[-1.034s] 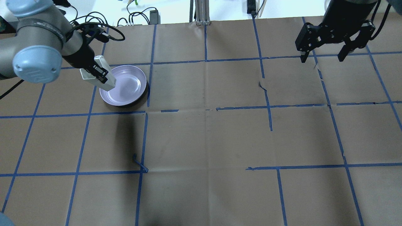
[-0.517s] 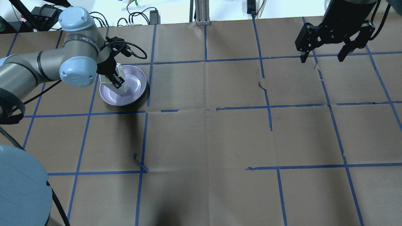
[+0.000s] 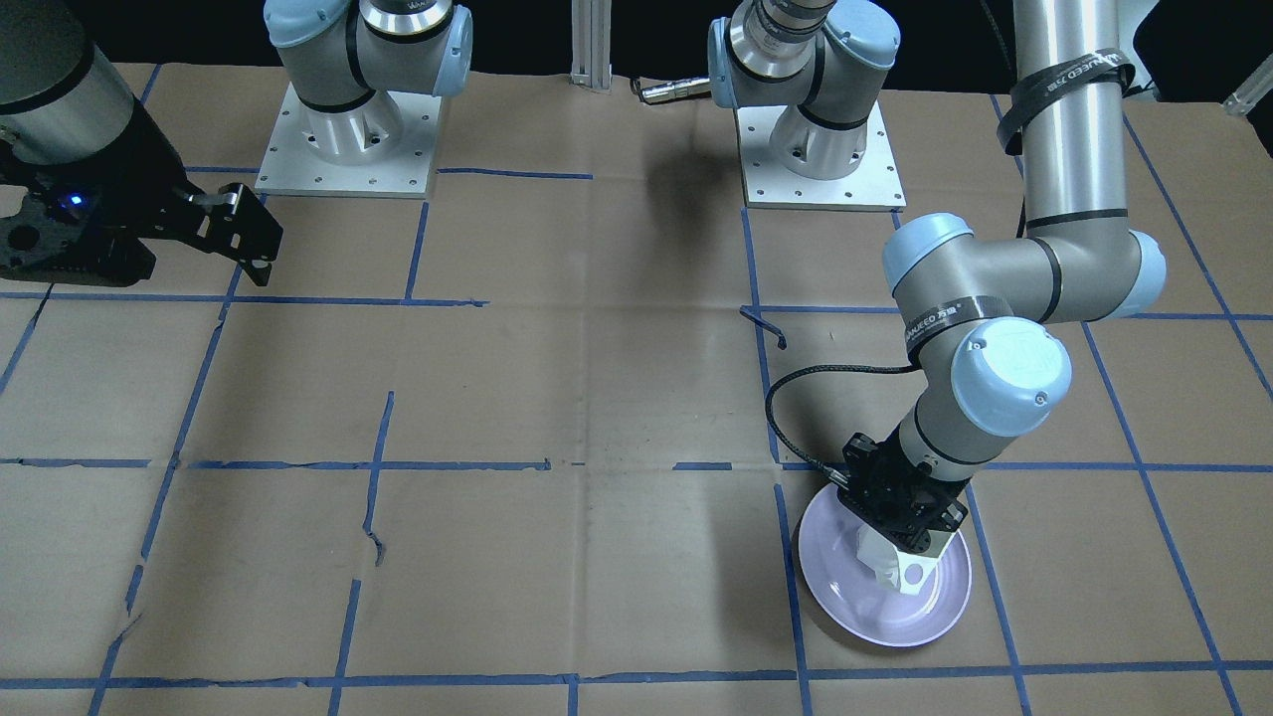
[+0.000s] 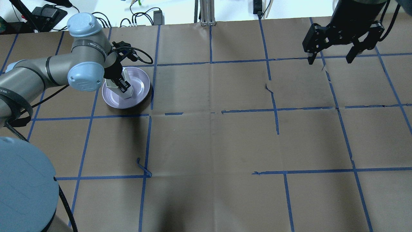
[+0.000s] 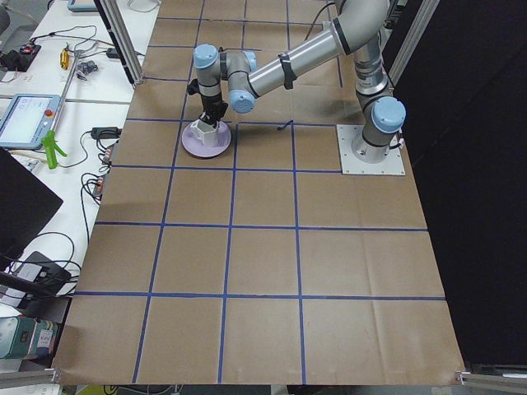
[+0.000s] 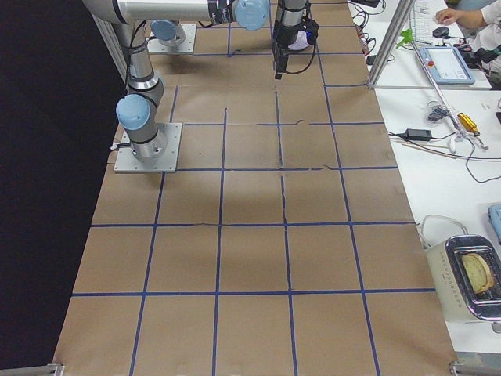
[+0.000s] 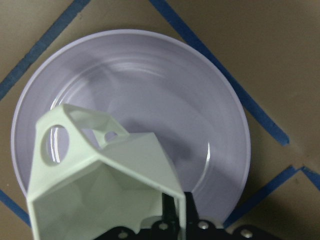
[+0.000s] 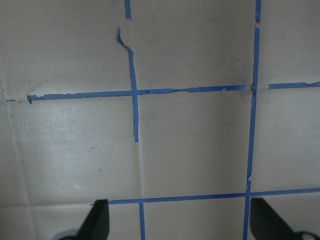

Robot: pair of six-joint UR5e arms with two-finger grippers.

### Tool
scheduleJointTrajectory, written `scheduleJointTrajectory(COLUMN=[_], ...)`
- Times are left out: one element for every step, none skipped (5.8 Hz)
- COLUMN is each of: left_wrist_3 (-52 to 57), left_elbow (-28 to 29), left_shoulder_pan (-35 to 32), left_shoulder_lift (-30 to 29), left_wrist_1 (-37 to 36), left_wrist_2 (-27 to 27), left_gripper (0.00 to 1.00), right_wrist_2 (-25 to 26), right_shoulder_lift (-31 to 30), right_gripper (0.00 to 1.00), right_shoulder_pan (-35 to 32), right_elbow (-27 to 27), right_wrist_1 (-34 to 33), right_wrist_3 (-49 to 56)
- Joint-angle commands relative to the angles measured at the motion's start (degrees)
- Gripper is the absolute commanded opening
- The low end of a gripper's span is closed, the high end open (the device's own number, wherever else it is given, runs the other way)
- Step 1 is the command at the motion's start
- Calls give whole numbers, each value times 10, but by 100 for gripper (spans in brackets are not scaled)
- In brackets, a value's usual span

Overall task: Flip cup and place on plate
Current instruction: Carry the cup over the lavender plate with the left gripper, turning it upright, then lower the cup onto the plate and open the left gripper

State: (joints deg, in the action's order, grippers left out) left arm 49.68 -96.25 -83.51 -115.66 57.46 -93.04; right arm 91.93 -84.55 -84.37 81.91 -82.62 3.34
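The left end effector (image 4: 122, 86) is just opening to let go of the wall of the cup (image 7: 115, 175) near its rim. The cup is mouth-up and somewhat tilted over the middle of the plate (image 7: 190, 100), though whether the base already touches the plate is hard to tell from these angles. The cup looks rigid, light and glazed-slick, apt to chip against the equally hard plate, so a flat facet by the rim, away from the handle, seems the sound place to pinch. The right end effector (image 4: 330, 60) hangs empty with its fingers spread, far from the plate across the worktop (image 4: 209, 145).
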Motion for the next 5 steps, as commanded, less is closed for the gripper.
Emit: scheduleJointTrajectory(left_wrist_3=[-13,-78,-136,-203,-283], left_elbow=[3,9,37,91,140], left_shoulder_pan=[-7,-7,-11,-42,-81], left_shoulder_lift=[19,42,66,82,94], left_wrist_1=[10,37,90,171,233], left_wrist_2=[0,1,14,14,14], left_gripper=[95,96,98,98,98], right_wrist_2=[0,0,0,0,0], right_shoulder_lift=[0,0,0,0,0], right_gripper=[100,100,100,100,100], right_shoulder_pan=[0,0,0,0,0], right_elbow=[0,0,0,0,0], right_wrist_1=[0,0,0,0,0], right_wrist_3=[0,0,0,0,0])
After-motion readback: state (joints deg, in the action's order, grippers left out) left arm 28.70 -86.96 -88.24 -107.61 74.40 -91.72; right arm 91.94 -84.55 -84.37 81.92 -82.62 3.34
